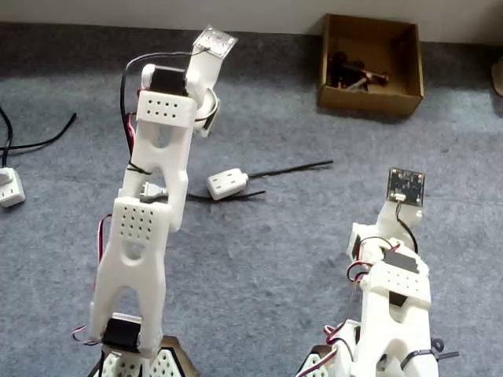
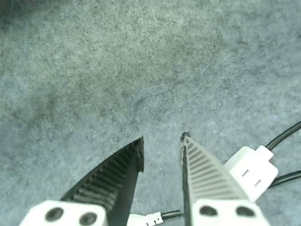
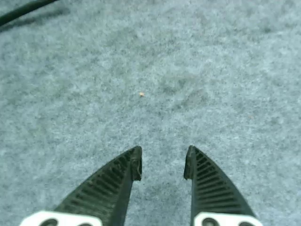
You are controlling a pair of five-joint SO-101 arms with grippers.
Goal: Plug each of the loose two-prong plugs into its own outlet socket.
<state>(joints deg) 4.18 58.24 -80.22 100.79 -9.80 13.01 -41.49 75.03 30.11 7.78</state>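
Currently we see two robot arms over a grey carpeted table [image 1: 275,267]. Our left gripper [image 2: 162,141] hangs with its ribbed jaws spread and only carpet between them. Our right gripper [image 3: 163,153] is likewise spread over bare carpet, gripping nothing.

A white rectangular plastic outlet socket block [image 2: 251,169] on a black cord lies just beside the outer face of one left jaw, apart from it. A small white plastic plug [image 2: 148,219] on a thin dark cord lies back from the left jaw tips, near the gripper's base. Its prongs are too small to make out. A second white outlet socket block [image 1: 9,188] lies well apart from both pairs of jaws, and a brown cardboard box [image 1: 369,67] sits far beyond them.

We judge the plug light and rigid, its hard plastic somewhat slippery, and its cord likely to tug as it lifts. We would pinch it across the flat sides of its body, leaving the prong end free. The socket block looks light too and would probably slide on the carpet when pushed, so the other jaws should brace it.

We can read no brand, label or writing on any of these things.
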